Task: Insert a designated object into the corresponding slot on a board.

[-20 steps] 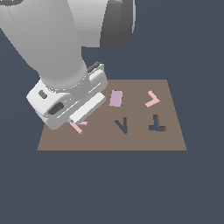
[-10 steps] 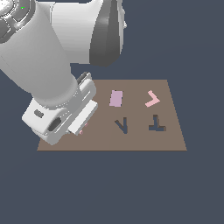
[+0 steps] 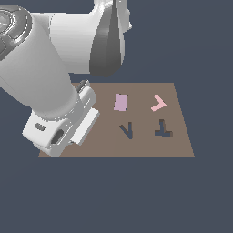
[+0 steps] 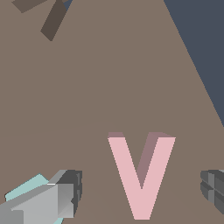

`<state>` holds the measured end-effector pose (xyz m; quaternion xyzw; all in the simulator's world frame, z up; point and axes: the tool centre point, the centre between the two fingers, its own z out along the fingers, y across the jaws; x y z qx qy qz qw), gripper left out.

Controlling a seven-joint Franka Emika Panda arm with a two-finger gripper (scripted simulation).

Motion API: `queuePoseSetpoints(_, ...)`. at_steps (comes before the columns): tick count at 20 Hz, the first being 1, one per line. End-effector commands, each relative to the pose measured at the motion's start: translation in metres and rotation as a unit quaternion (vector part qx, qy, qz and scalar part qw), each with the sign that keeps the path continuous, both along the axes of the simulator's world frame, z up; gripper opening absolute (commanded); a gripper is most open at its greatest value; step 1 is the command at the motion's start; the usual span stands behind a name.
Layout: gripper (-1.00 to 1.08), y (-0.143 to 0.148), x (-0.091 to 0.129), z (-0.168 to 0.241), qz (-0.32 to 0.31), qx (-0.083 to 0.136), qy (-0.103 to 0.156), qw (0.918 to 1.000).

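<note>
V-piece (image 4: 141, 175), pink, flat on board (image 3: 177, 136), bracketed by open pincer (image 4: 142, 192), ungripped. Risk: thin arms may be skewed by off-centre closure, jamming at slot (image 3: 127, 130).

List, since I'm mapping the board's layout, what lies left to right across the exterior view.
Robot arm's wrist → mauve rectangular piece → V-shaped slot → pale pink chevron → T-shaped cut-out.
</note>
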<state>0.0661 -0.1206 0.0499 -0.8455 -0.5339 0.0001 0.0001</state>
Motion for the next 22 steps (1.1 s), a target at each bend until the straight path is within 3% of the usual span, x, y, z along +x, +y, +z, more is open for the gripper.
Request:
queuePoseSetpoints(1, 1.0, 0.0, 0.001, 0.0, 0.003, 0.0, 0.0, 1.0)
queuePoseSetpoints(14, 1.0, 0.0, 0.0, -0.02, 0.002, 0.0, 0.0, 1.0)
queuePoseSetpoints(15, -1.0, 0.0, 0.0, -0.02, 0.002, 0.0, 0.0, 1.0)
queuePoseSetpoints(22, -1.0, 0.0, 0.0, -0.02, 0.002, 0.0, 0.0, 1.0)
